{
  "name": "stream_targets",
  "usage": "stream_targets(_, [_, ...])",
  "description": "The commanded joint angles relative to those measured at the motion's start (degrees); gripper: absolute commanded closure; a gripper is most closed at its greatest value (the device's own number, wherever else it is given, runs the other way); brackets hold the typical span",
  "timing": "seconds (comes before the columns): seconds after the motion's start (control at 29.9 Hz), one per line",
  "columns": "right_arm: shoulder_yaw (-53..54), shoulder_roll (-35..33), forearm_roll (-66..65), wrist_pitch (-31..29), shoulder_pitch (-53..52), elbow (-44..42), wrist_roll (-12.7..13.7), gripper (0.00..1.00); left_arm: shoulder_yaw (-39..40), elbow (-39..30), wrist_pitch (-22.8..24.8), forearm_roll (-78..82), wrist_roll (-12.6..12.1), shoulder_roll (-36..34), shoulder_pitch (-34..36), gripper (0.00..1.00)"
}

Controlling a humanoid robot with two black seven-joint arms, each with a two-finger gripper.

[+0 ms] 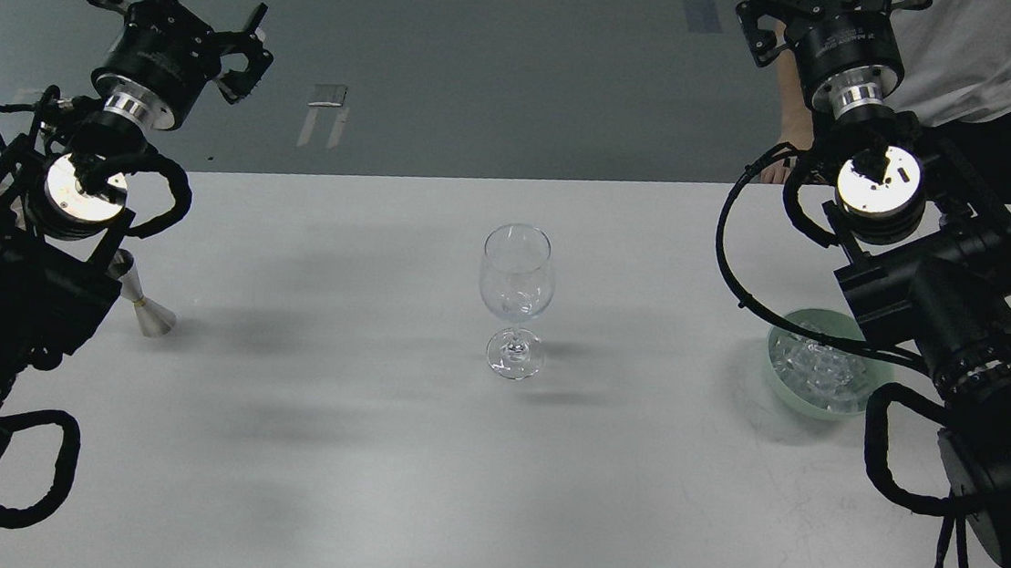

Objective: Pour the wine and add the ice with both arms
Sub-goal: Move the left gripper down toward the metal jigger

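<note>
Stemware centred, both arms raised and empty-handed

Head view: glass dominates the middle of a matte white table (344, 453), whose far edge meets a grey floor. A clear stemmed wine glass (515, 299) stands upright at the centre, rounded bowl on a thin stem and a disc foot; it is empty.

At about three o'clock from the glass, well apart from it, sits a pale green round bowl (782, 368) with a smooth rim, holding the ice (819, 366), a heap of small glassy, roughly cube-shaped chunks. The right arm's thick black body partly covers the bowl's far side.

At about nine o'clock from the glass, also well apart, a small silvery metal jigger (147, 303) with a flared conical base stands on the table, its upper part hidden behind the left arm.

The left gripper (184, 4) hangs beyond the table's far edge at ten o'clock, its black fingers spread wide with nothing between them. The right gripper (836, 6) is at the top edge at one o'clock, partly cut off; its fingers look spread and nothing shows in them. Both arms are black, jointed, with polished silver rings and looped ribbed cables.

A person in a white shirt (973, 60) stands behind the right arm.
</note>
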State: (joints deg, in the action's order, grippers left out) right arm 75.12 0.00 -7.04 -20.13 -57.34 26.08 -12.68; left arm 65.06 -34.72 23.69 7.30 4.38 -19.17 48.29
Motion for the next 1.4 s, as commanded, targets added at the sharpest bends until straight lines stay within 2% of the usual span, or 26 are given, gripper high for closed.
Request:
stream_targets(0.0, [0.0,0.0,0.0,-0.1,0.0,0.3,-0.1,0.0,0.0,0.0,-0.4,0.0,0.1,0.1,0.2,0.02])
stream_targets(0.47, [-0.2,0.0,-0.1,-0.6,0.0,0.0,0.2,0.0,0.2,0.5,-0.9,0.3,0.5,-0.3,0.7,0.02])
stream_targets(0.53, [-0.8,0.0,-0.2,-0.8,0.2,0.8,0.1,0.0,0.1,0.5,-0.9,0.8,3.7,-0.4,0.9,0.02])
stream_targets(0.6, [-0.9,0.0,-0.3,-0.9,0.1,0.7,0.2,0.0,0.0,0.5,-0.8,0.7,10.3,-0.7,0.9,0.02])
stream_targets(0.67, [-0.9,0.0,-0.3,-0.9,0.1,0.6,0.2,0.0,-0.2,0.5,-0.1,0.7,11.9,-0.8,0.9,0.02])
stream_targets(0.94, [-0.8,0.0,-0.3,-0.8,0.1,0.8,0.2,0.0,-0.4,0.5,-0.4,0.7,11.7,0.1,0.7,0.01])
stream_targets(1.04, [-0.9,0.0,-0.2,-0.9,0.9,2.9,0.2,0.0,-0.5,-0.3,1.1,1.0,11.5,-0.3,0.4,0.01])
stream_targets(1.1, [-0.9,0.0,-0.2,-0.9,1.9,4.2,0.2,0.0,-1.9,-0.3,2.6,1.0,10.7,-0.3,0.7,0.01])
stream_targets(1.37, [-1.0,0.0,-0.5,-0.8,3.1,5.5,0.1,0.0,-2.9,-0.8,3.5,1.0,7.3,-1.1,0.4,0.02])
